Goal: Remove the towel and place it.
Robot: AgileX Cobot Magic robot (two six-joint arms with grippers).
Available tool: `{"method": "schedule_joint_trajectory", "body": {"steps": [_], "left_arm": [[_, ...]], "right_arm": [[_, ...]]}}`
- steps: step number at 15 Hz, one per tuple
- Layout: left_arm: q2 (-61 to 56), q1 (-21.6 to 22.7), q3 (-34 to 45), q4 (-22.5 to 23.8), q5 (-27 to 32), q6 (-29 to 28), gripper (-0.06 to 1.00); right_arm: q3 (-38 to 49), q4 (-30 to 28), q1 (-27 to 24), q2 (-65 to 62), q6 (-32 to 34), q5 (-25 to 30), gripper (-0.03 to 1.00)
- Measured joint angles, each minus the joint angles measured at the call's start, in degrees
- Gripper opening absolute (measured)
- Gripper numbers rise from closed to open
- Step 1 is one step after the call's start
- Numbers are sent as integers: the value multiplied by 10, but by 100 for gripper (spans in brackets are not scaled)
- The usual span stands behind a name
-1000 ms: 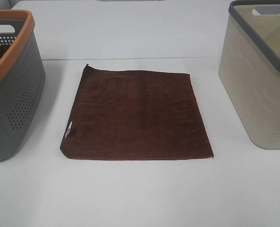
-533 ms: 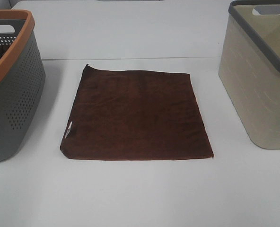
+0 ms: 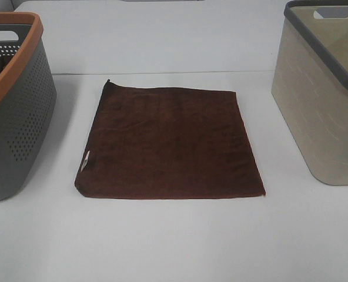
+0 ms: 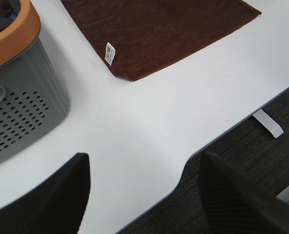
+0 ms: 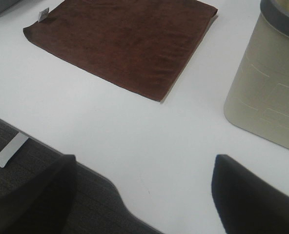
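Observation:
The dark brown towel point(image 3: 169, 143) lies flat and folded square on the white table between two baskets, its small white tag point(image 3: 86, 160) on its left edge. It also shows in the left wrist view point(image 4: 159, 31) and in the right wrist view point(image 5: 122, 41). My left gripper point(image 4: 144, 195) is open and empty, back over the table's front edge, well short of the towel. My right gripper point(image 5: 142, 195) is open and empty over the front edge too. Neither gripper shows in the exterior high view.
A grey perforated basket with an orange rim point(image 3: 12, 106) stands left of the towel, with dark items inside. A beige basket with a grey rim point(image 3: 321, 100) stands to the right. The white table point(image 3: 174, 235) runs in front of the towel.

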Motion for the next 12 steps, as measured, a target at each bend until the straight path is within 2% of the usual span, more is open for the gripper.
{"method": "schedule_joint_trajectory", "body": {"steps": [4, 6, 8, 10, 11, 12], "left_arm": [[-1, 10, 0, -1, 0, 0, 62], [-9, 70, 0, -1, 0, 0, 62], [-32, 149, 0, -1, 0, 0, 62], [-54, 189, 0, -1, 0, 0, 62], [-92, 217, 0, -1, 0, -1, 62], [-100, 218, 0, -1, 0, -1, 62]], "right_arm": [[0, 0, 0, 0, 0, 0, 73], [0, 0, -23, 0, 0, 0, 73], [0, 0, -80, 0, 0, 0, 73], [0, 0, -123, 0, 0, 0, 73], [0, 0, -167, 0, 0, 0, 73], [0, 0, -179, 0, 0, 0, 73]]}}
